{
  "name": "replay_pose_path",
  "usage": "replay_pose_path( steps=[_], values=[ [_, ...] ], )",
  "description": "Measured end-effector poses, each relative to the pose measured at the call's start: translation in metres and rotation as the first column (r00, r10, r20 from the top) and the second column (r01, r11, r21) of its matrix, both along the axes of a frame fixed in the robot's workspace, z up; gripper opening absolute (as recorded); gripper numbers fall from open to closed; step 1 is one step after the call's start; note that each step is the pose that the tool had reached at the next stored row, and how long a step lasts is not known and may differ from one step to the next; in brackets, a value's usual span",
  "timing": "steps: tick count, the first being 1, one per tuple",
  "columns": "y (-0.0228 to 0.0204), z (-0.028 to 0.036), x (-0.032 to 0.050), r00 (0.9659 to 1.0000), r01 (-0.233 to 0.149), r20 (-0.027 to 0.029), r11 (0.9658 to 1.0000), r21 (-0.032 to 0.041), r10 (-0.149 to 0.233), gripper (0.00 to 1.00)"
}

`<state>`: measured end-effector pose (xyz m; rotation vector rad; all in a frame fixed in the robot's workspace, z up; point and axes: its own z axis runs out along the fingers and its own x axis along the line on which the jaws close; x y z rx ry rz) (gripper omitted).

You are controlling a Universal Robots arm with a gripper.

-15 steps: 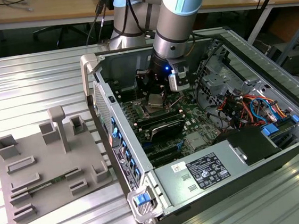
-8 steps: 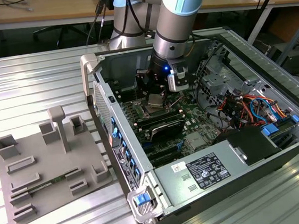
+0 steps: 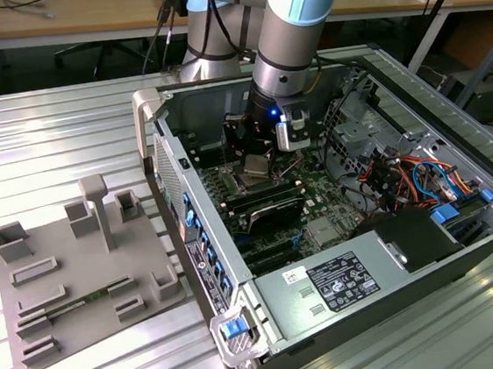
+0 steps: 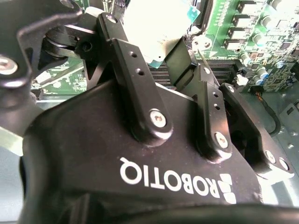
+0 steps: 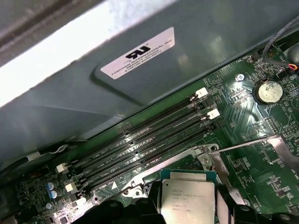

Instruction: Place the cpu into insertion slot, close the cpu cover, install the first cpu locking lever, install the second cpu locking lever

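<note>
My gripper (image 5: 187,212) is shut on the cpu (image 5: 188,200), a square chip with a silvery top and a greenish rim, held by two opposite edges between the black fingers (image 4: 126,60). The chip hangs close over the insertion slot, whose silvery rim (image 5: 205,153) shows just past the chip on the green board. In the exterior view the gripper (image 3: 256,153) is low inside the open computer case, over the socket (image 3: 251,184). A thin metal locking lever (image 5: 243,144) stands swung out beside the socket. A silvery plate (image 5: 286,156) at the socket's side looks like the opened cpu cover.
Several long black memory slots (image 5: 140,144) run beside the socket, with the case's grey wall (image 5: 140,93) just behind them. A coin battery (image 5: 267,91) sits on the board. The power supply (image 3: 336,285) runs along the case's near side, and cable bundles lie at its right end in the exterior view. A grey parts fixture (image 3: 80,281) lies at the exterior view's left.
</note>
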<state>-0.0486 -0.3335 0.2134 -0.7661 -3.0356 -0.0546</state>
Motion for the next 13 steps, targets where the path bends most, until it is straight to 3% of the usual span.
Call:
replay_pose_path(
  steps=[13],
  values=[
    [0.0,0.0,0.0,0.9998,0.022,-0.0001,0.9998,-0.0003,-0.022,0.55]
  ],
)
